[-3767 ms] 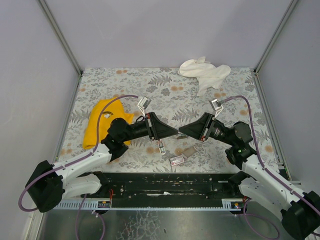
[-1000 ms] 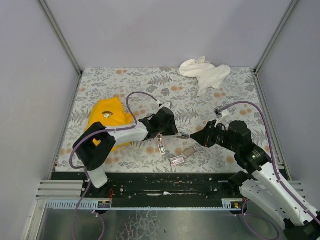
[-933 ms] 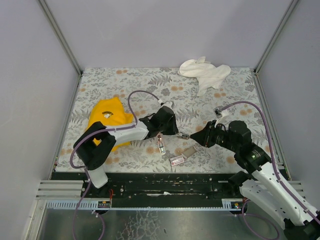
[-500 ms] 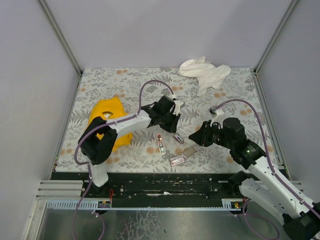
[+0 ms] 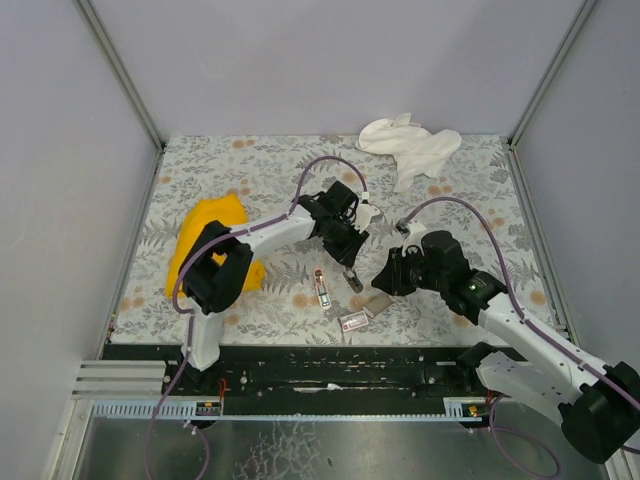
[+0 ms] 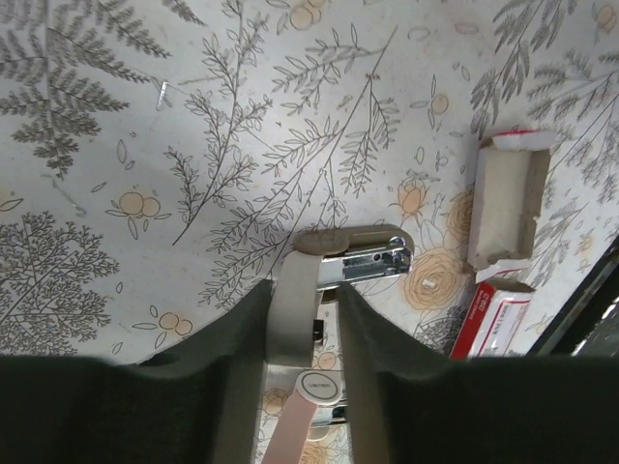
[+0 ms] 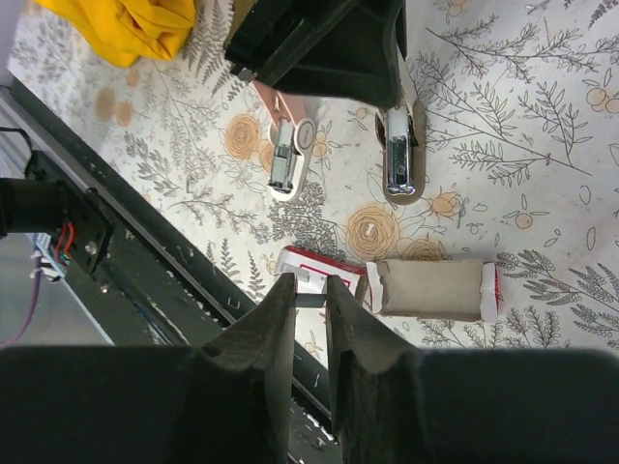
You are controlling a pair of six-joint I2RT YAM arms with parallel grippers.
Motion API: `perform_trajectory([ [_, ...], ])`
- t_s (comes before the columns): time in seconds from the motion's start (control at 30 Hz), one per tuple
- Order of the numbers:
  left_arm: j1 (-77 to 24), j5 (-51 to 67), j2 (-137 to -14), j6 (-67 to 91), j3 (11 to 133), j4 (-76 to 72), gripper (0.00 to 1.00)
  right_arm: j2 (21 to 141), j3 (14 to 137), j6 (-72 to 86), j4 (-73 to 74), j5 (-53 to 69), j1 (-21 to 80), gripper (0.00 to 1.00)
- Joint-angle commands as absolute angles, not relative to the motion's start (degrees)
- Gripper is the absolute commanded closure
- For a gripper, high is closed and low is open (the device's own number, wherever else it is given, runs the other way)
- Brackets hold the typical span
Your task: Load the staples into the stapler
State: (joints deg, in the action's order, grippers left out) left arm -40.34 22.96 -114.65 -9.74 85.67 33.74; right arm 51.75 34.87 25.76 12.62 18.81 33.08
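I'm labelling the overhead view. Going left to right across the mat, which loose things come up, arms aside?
Yellow cloth → pink stapler → dark-red staple box → grey-brown tray. The white cloth at the far edge overlaps the tray's span, so I leave it out.

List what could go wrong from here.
1. The left pincer is around the beige stapler, not the pink stapler, so loading may target the wrong thing.
2. The right pincer pinches what looks like a thin staple strip; it could slip or break apart.
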Motion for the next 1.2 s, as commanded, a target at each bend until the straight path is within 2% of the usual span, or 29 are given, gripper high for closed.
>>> perform_trajectory([
  [0.0, -40.7, 24.6, -115.8, -10.2, 85.8, 36.7, 0.61, 55.1, 37.1, 23.1, 9.7, 14.1, 36.2, 0.78],
  [0.07, -40.7, 22.5, -113.3, -8.8, 84.6, 34.0, 0.52, 57.1, 38.3, 22.1, 10.6, 11.6, 37.5, 0.78],
  [0.23, -40.6, 16.5, -106.8, -5.0, 83.1, 29.3, 0.43, 61.1, 41.3, 20.5, 11.9, 6.1, 40.1, 0.78],
  [0.47, -37.9, 5.1, -97.3, 3.0, 82.8, 28.2, 0.38, 68.7, 47.1, 20.7, 15.1, -3.0, 45.4, 0.78],
  [0.63, -32.6, 8.9, -87.2, 10.6, 77.5, 22.6, 0.32, 74.4, 50.8, 21.6, 17.3, -7.9, 47.3, 0.78],
  [0.83, -28.2, 6.9, -74.6, 13.0, 66.4, 14.3, 0.16, 80.2, 53.4, 20.1, 16.6, -8.3, 48.2, 0.78],
  [1.17, -26.8, 3.1, -71.0, 11.8, 61.9, 13.9, 0.14, 87.3, 56.1, 16.9, 15.8, -8.0, 48.3, 0.77],
])
